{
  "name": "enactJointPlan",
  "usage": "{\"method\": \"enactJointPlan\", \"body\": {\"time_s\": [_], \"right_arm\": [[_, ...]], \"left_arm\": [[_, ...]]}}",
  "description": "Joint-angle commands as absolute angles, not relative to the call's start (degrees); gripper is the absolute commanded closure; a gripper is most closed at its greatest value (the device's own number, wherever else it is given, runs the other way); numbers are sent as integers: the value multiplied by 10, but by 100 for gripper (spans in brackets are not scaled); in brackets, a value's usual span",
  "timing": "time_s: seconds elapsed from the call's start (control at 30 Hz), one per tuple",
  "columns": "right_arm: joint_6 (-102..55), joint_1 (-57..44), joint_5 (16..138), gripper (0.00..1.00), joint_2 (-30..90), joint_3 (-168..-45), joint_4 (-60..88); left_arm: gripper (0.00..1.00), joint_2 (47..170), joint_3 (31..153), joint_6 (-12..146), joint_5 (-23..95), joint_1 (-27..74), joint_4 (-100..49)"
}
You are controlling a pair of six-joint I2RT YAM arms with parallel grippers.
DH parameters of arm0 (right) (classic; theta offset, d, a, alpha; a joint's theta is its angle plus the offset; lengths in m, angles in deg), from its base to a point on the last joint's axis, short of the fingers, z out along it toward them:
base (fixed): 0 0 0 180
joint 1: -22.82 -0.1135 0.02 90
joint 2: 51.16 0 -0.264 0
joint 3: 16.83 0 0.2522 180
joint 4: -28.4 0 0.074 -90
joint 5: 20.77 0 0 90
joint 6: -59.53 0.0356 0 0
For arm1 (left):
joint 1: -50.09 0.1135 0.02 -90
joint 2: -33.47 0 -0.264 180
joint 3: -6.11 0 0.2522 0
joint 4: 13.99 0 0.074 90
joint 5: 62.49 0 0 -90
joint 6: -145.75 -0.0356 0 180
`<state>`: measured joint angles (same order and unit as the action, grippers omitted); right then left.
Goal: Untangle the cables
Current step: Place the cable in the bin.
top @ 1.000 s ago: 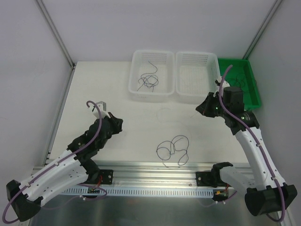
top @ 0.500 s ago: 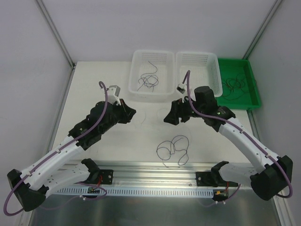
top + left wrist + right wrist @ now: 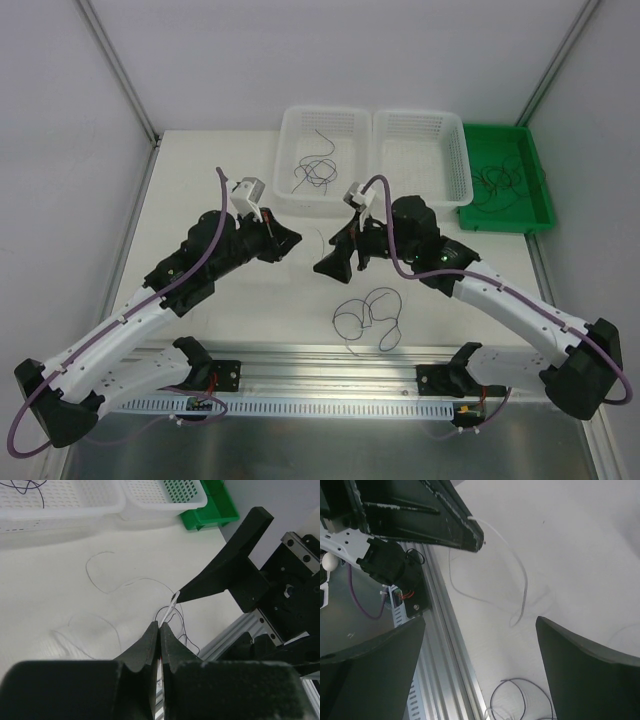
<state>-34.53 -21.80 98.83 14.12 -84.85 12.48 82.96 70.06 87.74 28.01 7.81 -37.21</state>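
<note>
Left jaws are pinching shut on one end of a pale wire (image 3: 524, 580). The rest of it is trailing in a loose curve down onto the white desk (image 3: 200, 190). Right jaws are standing wide open with nothing between them, hovering just beside the left jaws over mid-desk.

The main dark tangle (image 3: 368, 318) is lying flat on the desk near the front rail (image 3: 330, 365), a few overlapping loops with one tail sticking out toward the rail. More dark strands (image 3: 316, 172) are sitting in the left white basket (image 3: 325, 204), and some (image 3: 500, 182) in the green tray (image 3: 510, 225). The right white basket (image 3: 420, 212) is looking bare.

Handling, as a judgement:
- The wires are looking hair-thin and close to weightless.
- They are seeming springy, keeping their curl rather than lying limp.
- They are likely sliding out of anything short of a firm fingertip pinch, and a hard tug is probably tightening the crossings.
- The pale strand is nearly vanishing against the desk, so it is easy to miss.

Where to grip:
- On the pale wire, the raised stretch next to the left jaws.
- On the tangle, a free tail or an outer loop, clear of the crossings.

Materials:
- The desk is looking matte and smooth.
- The baskets are showing white perforated plastic with rounded corners.
- The tray is looking like glossy solid plastic.
- The rail is showing ribbed bare aluminium.
- The jaws are reading as hard black plastic, tapering to narrow tips.
</note>
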Motion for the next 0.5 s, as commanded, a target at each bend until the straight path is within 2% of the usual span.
{"method": "enactJointPlan", "body": {"time_s": [0.0,0.13,0.23,0.47], "right_arm": [[-355,-234,967,3,166,-840,227],[-367,-267,910,3,191,-842,238],[-360,-277,937,3,206,-842,261],[-362,-324,915,2,225,-859,272]], "left_arm": [[100,823,721,882,311,81,-335],[100,821,723,884,316,78,-329],[100,819,723,888,313,76,-327],[100,832,720,908,289,65,-310]]}}
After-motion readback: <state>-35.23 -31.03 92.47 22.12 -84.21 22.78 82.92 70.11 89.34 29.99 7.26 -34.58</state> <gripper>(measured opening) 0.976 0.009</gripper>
